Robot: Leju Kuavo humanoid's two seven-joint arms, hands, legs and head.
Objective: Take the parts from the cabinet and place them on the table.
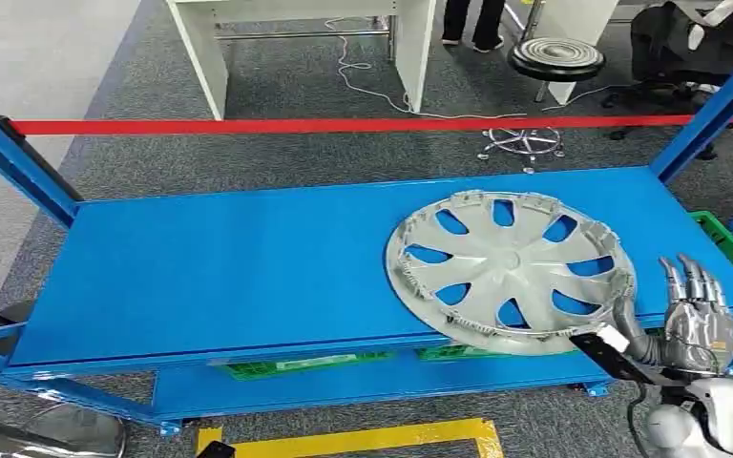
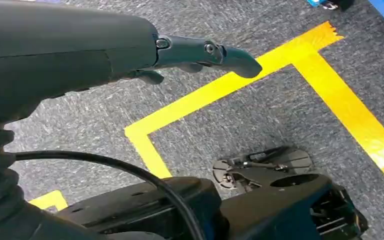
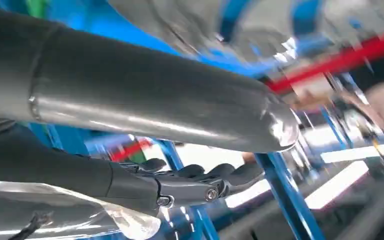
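Observation:
A silver hubcap (image 1: 511, 272) lies flat on the right half of the blue cabinet shelf (image 1: 229, 267), its near rim slightly over the front edge. My right hand (image 1: 692, 320) stands just right of the hubcap with its fingers pointing up and apart, the thumb reaching toward the rim; it holds nothing. The right wrist view is blurred and shows that hand's fingers (image 3: 195, 182) stretched out beneath the thumb, with blue frame posts behind. My left hand (image 2: 200, 52) hangs over the grey floor, fingers extended and empty.
Blue uprights (image 1: 19, 157) frame the shelf at both ends. Green crates sit on the lower shelf (image 1: 296, 365) and at the right (image 1: 725, 243). Behind run a red barrier tape (image 1: 344, 125), a stool (image 1: 555, 57) and white table legs (image 1: 410, 48). Yellow tape (image 2: 220, 85) marks the floor.

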